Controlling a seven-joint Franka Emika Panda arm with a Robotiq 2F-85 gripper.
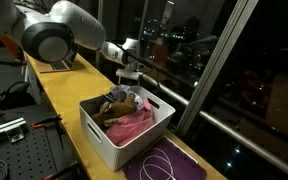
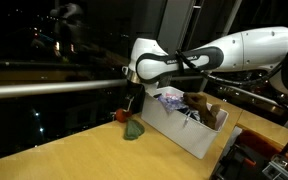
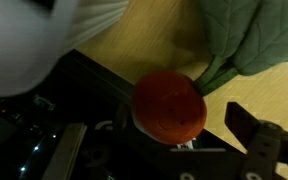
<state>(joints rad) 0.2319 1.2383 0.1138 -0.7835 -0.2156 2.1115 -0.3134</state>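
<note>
Since the gripper (image 3: 164,150) hangs with its jaws spread wide directly over the red round thing (image 3: 169,105), nothing is held. The likeliest slip is a badly centred close: the thing looks smooth and domed, so fingers meeting it off-centre could squirt it sideways across the wooden table (image 2: 64,150). It lies near the table's edge on the window side, so a push that way might send it off the back. Just beside it, joined by a stem, lies its pair of green fabric leaves, and a finger could snag a fold and drag it along. In an exterior view the white bin (image 2: 179,135) stands close beside the gripper, where a wide jaw could knock its wall. That bin is the 1 container here. It is heaped with soft things, a pink cloth (image 1: 134,122) and a brown piece (image 1: 112,112) among them, reaching to the rim. Past the bin, a purple cloth (image 1: 179,165) carries a looped white cable (image 1: 159,160).
</note>
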